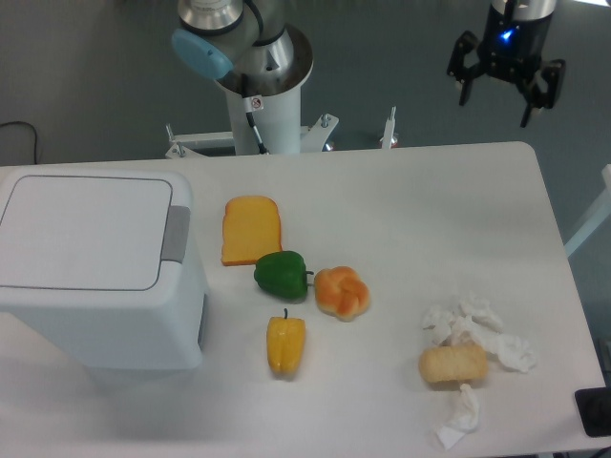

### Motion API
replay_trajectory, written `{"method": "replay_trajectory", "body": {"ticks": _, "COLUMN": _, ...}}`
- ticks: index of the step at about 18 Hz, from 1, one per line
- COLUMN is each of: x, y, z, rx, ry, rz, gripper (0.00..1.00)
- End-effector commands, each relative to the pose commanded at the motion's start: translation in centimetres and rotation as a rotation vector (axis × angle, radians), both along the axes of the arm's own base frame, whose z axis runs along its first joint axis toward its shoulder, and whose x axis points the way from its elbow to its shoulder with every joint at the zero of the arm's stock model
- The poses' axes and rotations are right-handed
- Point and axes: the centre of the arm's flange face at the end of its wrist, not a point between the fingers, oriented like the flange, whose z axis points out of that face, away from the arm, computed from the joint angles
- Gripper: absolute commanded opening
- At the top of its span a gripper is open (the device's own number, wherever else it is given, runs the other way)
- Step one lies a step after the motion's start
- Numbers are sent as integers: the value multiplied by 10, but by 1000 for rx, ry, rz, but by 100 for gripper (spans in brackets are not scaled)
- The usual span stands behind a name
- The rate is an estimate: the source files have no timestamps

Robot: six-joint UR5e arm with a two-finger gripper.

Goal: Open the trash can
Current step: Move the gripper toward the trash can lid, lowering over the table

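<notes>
Nearest the camera, at the front edge of the white desk (410, 200), a crumpled scrap of tissue (459, 417) lies just in front of a tan bread roll (452, 364), which sits touching a larger heap of crumpled tissue (477, 329); all of these lie well in front of the fingers and almost straight below them in the picture. Far off to the fingers' left and well toward the camera stands the trash can (100, 272), a big boxy white bin on the desk's left end, its flat lid (84, 232) lying shut and its grey push bar (176, 233) along the lid's right edge. Between the bin and the tissue, a yellow pepper (285, 343) lies nearest the front, with a green pepper (282, 274) just behind it, a knotted orange bun (342, 292) just beside the green one, and a slice of orange toast (251, 229) beyond them, touching or nearly touching the green pepper. Behind the desk's far edge rises the arm's white base column (263, 100). The gripper (494, 87) hangs above and behind the far right corner of the desk, well apart from everything, its fingers (528, 97) spread apart and holding nothing.
</notes>
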Motion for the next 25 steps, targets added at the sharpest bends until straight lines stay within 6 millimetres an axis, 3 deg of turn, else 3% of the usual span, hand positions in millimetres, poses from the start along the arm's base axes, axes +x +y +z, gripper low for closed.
{"method": "replay_trajectory", "body": {"ticks": 3, "x": 2, "y": 6, "z": 6, "rx": 23, "ry": -4, "rz": 93, "gripper": 100}}
{"method": "replay_trajectory", "body": {"ticks": 6, "x": 15, "y": 31, "z": 12, "rx": 29, "ry": -14, "rz": 155, "gripper": 100}}
{"method": "replay_trajectory", "body": {"ticks": 11, "x": 35, "y": 55, "z": 17, "rx": 53, "ry": -45, "rz": 253, "gripper": 100}}
{"method": "replay_trajectory", "body": {"ticks": 18, "x": 69, "y": 111, "z": 23, "rx": 176, "ry": -157, "rz": 488, "gripper": 100}}
{"method": "replay_trajectory", "body": {"ticks": 25, "x": 94, "y": 161, "z": 52, "rx": 258, "ry": -214, "rz": 657, "gripper": 100}}
